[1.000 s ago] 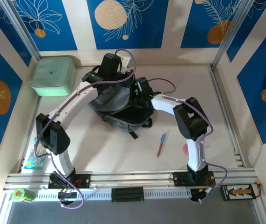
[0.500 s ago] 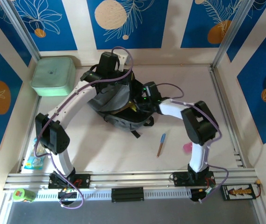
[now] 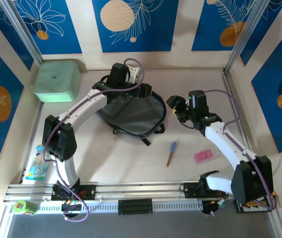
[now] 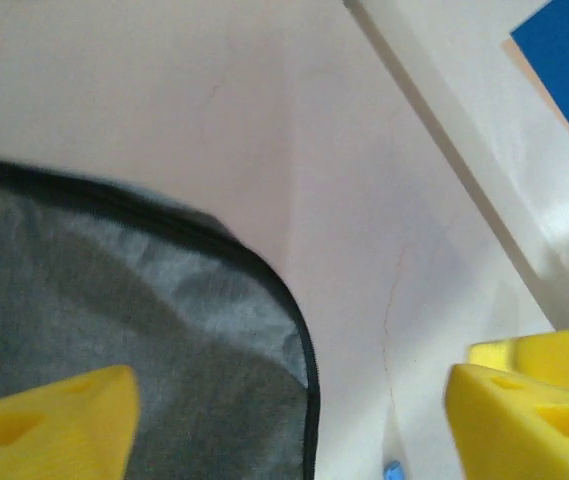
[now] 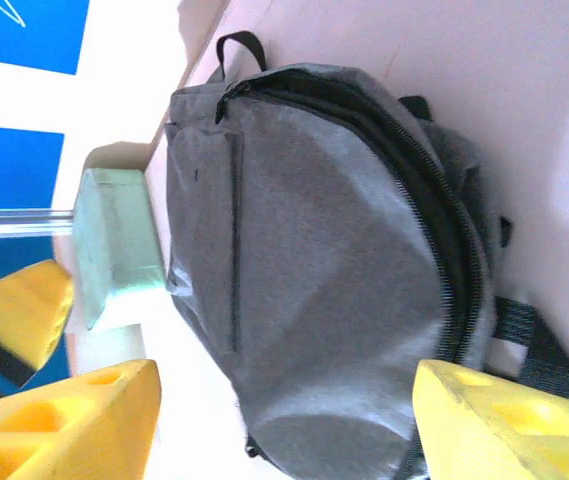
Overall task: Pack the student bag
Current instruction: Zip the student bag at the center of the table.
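Observation:
The student bag (image 3: 133,116), dark grey with black straps and a black zip, lies flat in the middle of the table. My left gripper (image 3: 147,94) hovers over its far edge, open. In the left wrist view its yellow fingers (image 4: 44,425) stand wide apart above the bag's grey fabric (image 4: 114,330) and bare table. My right gripper (image 3: 177,110) is to the right of the bag and apart from it, open. The right wrist view looks between its yellow fingertips (image 5: 504,420) at the whole bag (image 5: 334,250), and nothing is held.
A mint-green box (image 3: 56,79) sits at the back left. A blue-tipped pen (image 3: 171,153) and a pink eraser (image 3: 203,155) lie on the table in front of the bag. A blue packet (image 3: 36,167) lies by the left wall. Walls close in on three sides.
Both grippers have opened. The right arm has pulled back to the right, away from the bag. The bag, bunched up before, now lies flat.

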